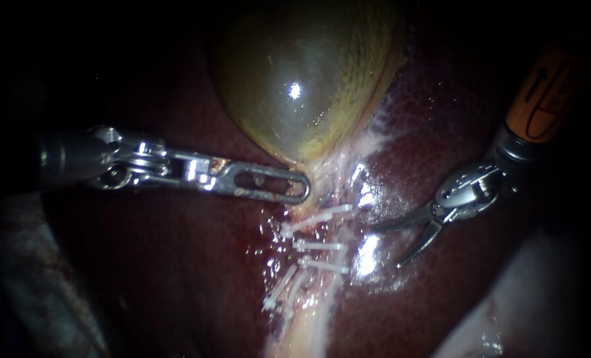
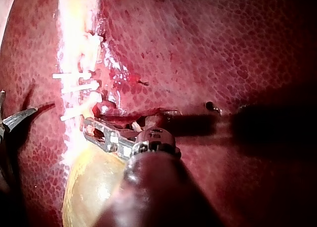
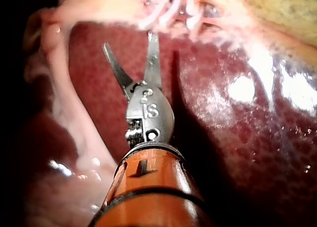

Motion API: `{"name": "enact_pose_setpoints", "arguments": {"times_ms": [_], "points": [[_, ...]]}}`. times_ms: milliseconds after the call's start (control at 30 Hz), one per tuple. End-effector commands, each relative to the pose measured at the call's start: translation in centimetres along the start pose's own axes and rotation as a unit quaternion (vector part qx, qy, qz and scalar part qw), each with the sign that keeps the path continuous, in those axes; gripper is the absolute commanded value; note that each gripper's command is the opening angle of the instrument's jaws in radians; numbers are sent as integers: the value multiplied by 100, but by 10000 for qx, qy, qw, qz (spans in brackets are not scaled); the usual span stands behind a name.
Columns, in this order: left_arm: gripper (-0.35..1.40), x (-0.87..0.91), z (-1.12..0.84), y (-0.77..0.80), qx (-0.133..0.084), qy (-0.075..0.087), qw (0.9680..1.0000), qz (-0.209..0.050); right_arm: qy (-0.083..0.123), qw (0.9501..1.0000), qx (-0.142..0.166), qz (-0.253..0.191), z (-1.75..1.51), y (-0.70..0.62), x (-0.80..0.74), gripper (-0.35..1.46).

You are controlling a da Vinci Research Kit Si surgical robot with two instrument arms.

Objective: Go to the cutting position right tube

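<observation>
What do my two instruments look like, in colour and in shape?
The left instrument is bare silver metal: a jointed wrist and long flat jaws with a slot-shaped window. The right instrument has an orange sleeve with black markings, a grey collar, a silver wrist and two slim, curved, pointed blades.

The right instrument (image 3: 130,42) stood over the liver (image 3: 233,152), its two blades apart with nothing between them. One blade tip lay just short of the white clips (image 3: 166,9) ahead. The gallbladder (image 3: 282,6) showed beyond the clips. A pale strand of tissue (image 3: 69,113) ran beside the orange shaft (image 3: 148,187).
</observation>
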Motion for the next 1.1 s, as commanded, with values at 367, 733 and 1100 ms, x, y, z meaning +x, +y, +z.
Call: {"name": "enact_pose_setpoints", "arguments": {"times_ms": [367, 733, 1100], "points": [[-35, -5, -7, 1, -7, -11, 10000, 6, 12, 9983, 17, 584, 1, -1, -1, 125], [-35, -15, -25, 11, -29, -44, 10000, 6, 39, 9869, 25, 1615, 8, 0, -1, 127], [-35, -23, -59, 20, -65, -93, 9999, -1, 69, 9764, -7, 2160, 26, 3, -3, 123]]}}
